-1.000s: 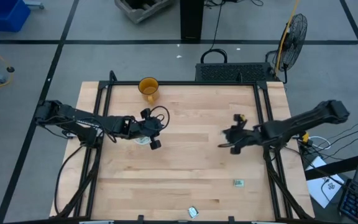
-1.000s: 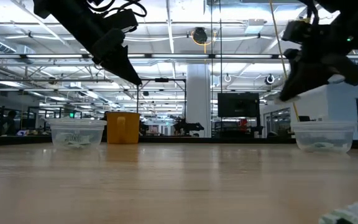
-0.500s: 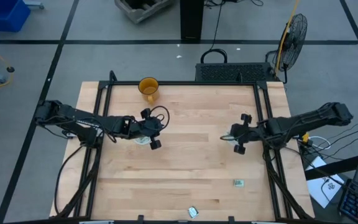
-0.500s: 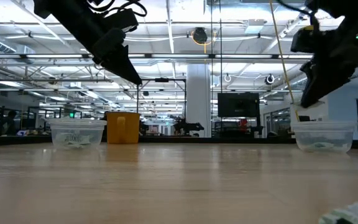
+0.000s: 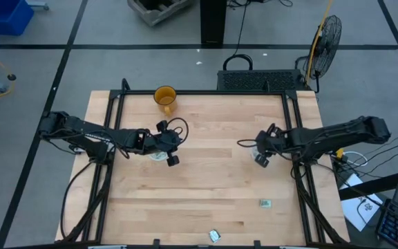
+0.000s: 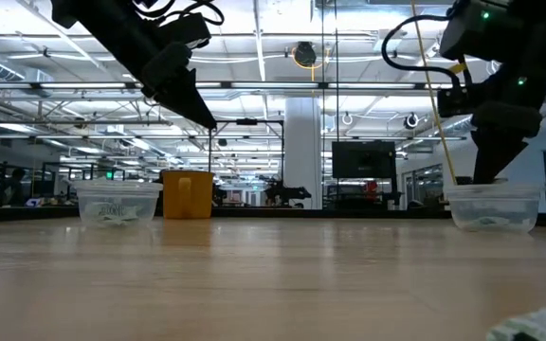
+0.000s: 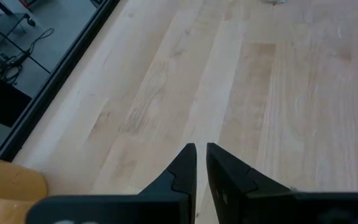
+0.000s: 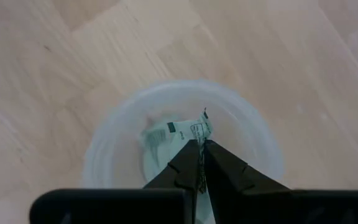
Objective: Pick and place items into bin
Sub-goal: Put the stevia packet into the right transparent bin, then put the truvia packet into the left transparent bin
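Note:
My right gripper (image 5: 261,159) points down over the right clear round bin (image 8: 104,155), its tips (image 6: 490,180) just above the bin's rim (image 6: 493,194), shut on a pale green-and-white wrapped piece (image 8: 194,129). More pale wrapping (image 8: 157,140) lies on the bin's floor. My left gripper (image 5: 171,158) hovers slightly open and empty (image 7: 201,148) over the left clear bin (image 6: 117,203), which also has pieces in it. Two loose pieces lie flat on the table near its near edge (image 5: 264,203) (image 5: 214,236). My right gripper pinches the wrapped piece by one edge (image 8: 199,138) between its two fingers, only at their tips. The fingers come from above, pointing down into the bin's mouth. The piece sticks out past the tips and is lifted clear of the table.
An orange mug (image 5: 164,97) stands near the table's far edge, left of centre (image 6: 187,194). Bare wood lies between the two bins. A black frame (image 5: 109,124) runs along the table's sides. One loose piece shows close at the low view's corner (image 6: 538,327).
My right gripper has turned about its wrist and tipped from slanting to pointing straight down, then sunk toward the right bin's mouth, staying shut. My left arm has kept still.

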### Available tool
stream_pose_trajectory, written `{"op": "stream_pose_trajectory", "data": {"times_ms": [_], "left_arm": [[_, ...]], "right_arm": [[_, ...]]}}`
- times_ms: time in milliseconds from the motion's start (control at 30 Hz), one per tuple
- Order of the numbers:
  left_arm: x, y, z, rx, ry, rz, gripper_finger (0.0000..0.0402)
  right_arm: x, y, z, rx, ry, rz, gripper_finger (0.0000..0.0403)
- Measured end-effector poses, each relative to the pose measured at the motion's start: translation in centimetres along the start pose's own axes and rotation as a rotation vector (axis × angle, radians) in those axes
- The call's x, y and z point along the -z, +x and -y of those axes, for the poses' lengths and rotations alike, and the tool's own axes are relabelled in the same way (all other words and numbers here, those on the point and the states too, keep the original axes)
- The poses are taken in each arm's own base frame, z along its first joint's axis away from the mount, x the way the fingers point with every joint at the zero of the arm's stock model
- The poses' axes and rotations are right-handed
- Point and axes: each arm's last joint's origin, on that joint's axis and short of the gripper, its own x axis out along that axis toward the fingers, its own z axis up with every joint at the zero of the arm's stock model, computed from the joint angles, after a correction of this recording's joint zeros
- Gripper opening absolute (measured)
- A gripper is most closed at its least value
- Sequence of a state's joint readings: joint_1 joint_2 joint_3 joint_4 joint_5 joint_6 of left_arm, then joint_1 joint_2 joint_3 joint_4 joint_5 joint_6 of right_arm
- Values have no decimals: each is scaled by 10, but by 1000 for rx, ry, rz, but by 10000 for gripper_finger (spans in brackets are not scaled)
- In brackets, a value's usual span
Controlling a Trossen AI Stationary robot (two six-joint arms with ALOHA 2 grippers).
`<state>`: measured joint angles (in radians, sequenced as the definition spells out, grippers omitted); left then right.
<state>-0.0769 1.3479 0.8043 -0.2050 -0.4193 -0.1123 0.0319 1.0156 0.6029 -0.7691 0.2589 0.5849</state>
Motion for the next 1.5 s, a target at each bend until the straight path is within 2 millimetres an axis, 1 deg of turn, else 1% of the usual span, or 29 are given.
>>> {"op": "stream_pose_trajectory", "data": {"times_ms": [233,433,600,733,900,1067,1167,1233,1333,1433,1500], "left_arm": [[0,0,0,0,-1,1,44],[0,0,0,1,-1,1,44],[0,0,0,1,0,1,44],[0,0,0,1,0,1,44],[0,0,0,1,0,1,44],[-2,0,0,5,-6,15,44],[-5,0,1,16,-21,48,44],[-8,0,2,67,-33,75,44],[-12,-1,6,200,-36,109,44],[-16,-3,11,332,-34,142,44],[-18,-6,16,385,-32,167,44]], "right_arm": [[-3,11,-3,-14,23,24,26],[-1,20,2,22,45,-12,61],[-2,21,2,20,50,-6,92],[-3,18,3,12,30,9,106],[-7,3,4,-29,45,64,109],[-14,-22,3,-196,37,108,105],[-16,-36,4,-299,34,172,106],[-18,-43,4,-353,22,236,105],[-23,-53,4,-402,-15,351,105],[-31,-60,1,-436,-83,481,105],[-37,-64,-1,-445,-140,561,105]]}}
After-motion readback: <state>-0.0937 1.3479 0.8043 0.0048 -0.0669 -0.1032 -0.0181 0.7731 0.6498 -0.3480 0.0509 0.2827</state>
